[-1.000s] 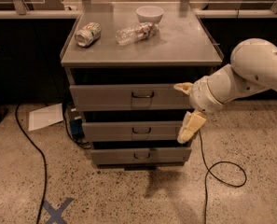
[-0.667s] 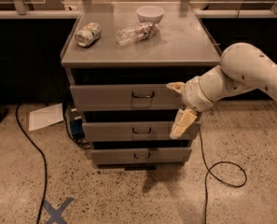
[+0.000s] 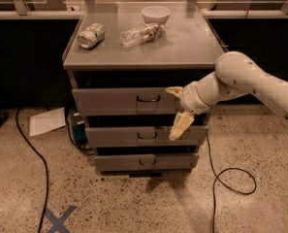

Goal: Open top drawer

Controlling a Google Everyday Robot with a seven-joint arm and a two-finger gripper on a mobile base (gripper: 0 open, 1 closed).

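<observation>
The top drawer (image 3: 114, 102) is the widest of three grey drawers in a metal cabinet, with a small dark loop handle (image 3: 148, 99) at its centre. Its front stands a little forward of the cabinet. My gripper (image 3: 177, 108) is open, just right of the handle and in front of the drawer's right part. One cream finger (image 3: 174, 90) points left at the drawer's top edge. The other finger (image 3: 180, 126) hangs down over the middle drawer (image 3: 134, 136). It holds nothing.
A crushed can (image 3: 91, 35), a plastic bottle (image 3: 141, 34) and a white bowl (image 3: 155, 15) lie on the cabinet top (image 3: 192, 42). The bottom drawer (image 3: 129, 162) is below. Cables (image 3: 233, 178), a paper sheet (image 3: 47, 121) and a blue floor cross (image 3: 58, 219) are around.
My arm has moved left, bringing the gripper from the drawer's right edge to just beside its handle. The drawers have not moved.
</observation>
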